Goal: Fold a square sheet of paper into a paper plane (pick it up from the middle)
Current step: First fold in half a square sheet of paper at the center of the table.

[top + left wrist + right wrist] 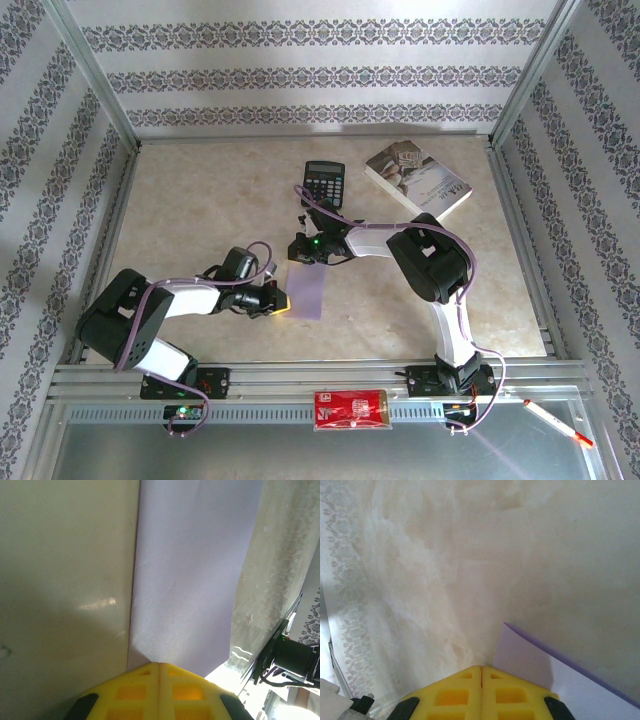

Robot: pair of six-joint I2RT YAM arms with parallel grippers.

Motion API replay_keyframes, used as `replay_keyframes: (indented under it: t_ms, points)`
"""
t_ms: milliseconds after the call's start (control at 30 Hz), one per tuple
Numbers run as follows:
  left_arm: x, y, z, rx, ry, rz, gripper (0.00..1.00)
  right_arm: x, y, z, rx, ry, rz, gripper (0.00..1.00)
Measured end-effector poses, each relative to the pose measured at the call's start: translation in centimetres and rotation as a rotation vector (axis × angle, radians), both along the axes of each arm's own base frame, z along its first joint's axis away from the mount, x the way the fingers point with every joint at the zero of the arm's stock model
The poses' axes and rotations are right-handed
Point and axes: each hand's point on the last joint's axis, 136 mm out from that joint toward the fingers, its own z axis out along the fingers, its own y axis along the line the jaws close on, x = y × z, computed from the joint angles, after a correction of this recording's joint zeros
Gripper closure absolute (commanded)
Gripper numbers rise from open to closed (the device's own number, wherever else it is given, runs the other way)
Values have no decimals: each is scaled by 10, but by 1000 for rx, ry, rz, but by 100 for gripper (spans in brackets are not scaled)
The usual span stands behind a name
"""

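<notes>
The square sheet of paper (307, 291), pale lilac, lies on the table as a narrow upright rectangle, apparently folded in half. My left gripper (284, 301) is at its lower left edge. In the left wrist view its yellow fingers (135, 692) are shut, tips (159, 664) down on the paper's (195, 575) near edge, nothing between them. My right gripper (303, 251) is at the paper's top end. In the right wrist view it (481, 667) is shut, tips on the table just left of a paper (530, 662) corner whose edge lifts slightly.
A black calculator (323, 181) and a white-covered book (418, 178) lie at the back of the table. A red packet (350, 409) sits on the front rail, a pen (558, 422) at its right. Patterned walls and metal posts enclose the table.
</notes>
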Motion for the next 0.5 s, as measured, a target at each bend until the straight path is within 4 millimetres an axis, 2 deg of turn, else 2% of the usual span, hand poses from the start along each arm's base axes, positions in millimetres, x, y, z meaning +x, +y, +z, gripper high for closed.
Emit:
replay_keyframes:
  t_ms: [500]
  points:
    - [-24, 5, 2, -15, 30, -13, 100, 0, 0, 0, 1, 1, 2, 100]
